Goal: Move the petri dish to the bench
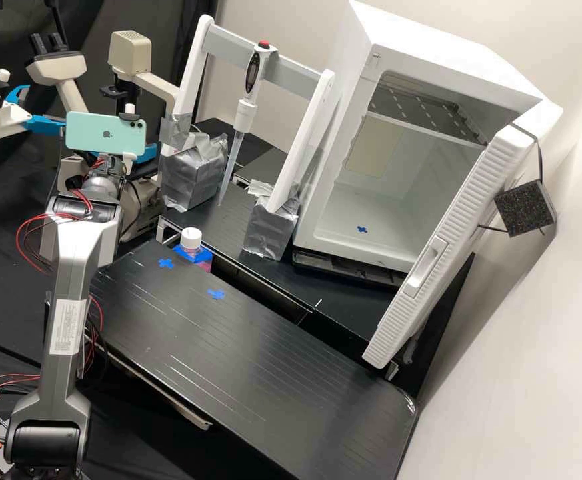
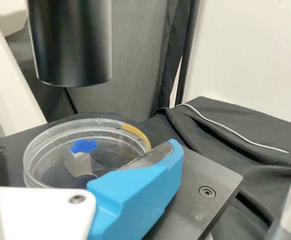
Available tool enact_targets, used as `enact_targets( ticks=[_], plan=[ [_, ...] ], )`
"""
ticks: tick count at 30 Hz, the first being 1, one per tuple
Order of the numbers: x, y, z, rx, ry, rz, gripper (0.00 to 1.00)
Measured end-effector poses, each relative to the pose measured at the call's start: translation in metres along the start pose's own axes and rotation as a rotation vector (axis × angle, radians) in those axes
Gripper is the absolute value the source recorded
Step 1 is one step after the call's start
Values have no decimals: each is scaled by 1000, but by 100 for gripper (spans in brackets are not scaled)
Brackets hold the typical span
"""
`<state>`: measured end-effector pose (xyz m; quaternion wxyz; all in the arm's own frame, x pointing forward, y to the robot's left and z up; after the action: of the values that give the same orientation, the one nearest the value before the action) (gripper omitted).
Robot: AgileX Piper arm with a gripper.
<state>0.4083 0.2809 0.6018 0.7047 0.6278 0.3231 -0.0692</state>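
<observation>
1. Nearest in the high view, the grey arm point(image 1: 67, 313) rises beside the black bench point(image 1: 237, 333), which bears two blue marks point(image 1: 216, 293).
2. Just beyond the bench's edge is a white-capped bottle point(image 1: 191, 239) with pink contents.
3. Farther off, a pipette point(image 1: 243, 113) hangs upright on a white frame point(image 1: 197, 67); beside it a white cabinet point(image 1: 397, 213) is open.
4. Behind the phone point(image 1: 106, 133), the gripper point(image 1: 145, 153) is at the microscope point(image 1: 131, 57), its blue fingers point(image 2: 135, 195) spread apart.
5. The clear petri dish point(image 2: 50, 140) lies flat on the dark stage point(image 2: 190, 175), between the fingers, under a black cylinder point(image 2: 70, 40).
</observation>
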Motion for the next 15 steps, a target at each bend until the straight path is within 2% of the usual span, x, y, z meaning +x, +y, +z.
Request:
enact_targets(
  ticks=[15],
  plan=[
    [3,-1,9,10,-26,3,0]
  ],
)
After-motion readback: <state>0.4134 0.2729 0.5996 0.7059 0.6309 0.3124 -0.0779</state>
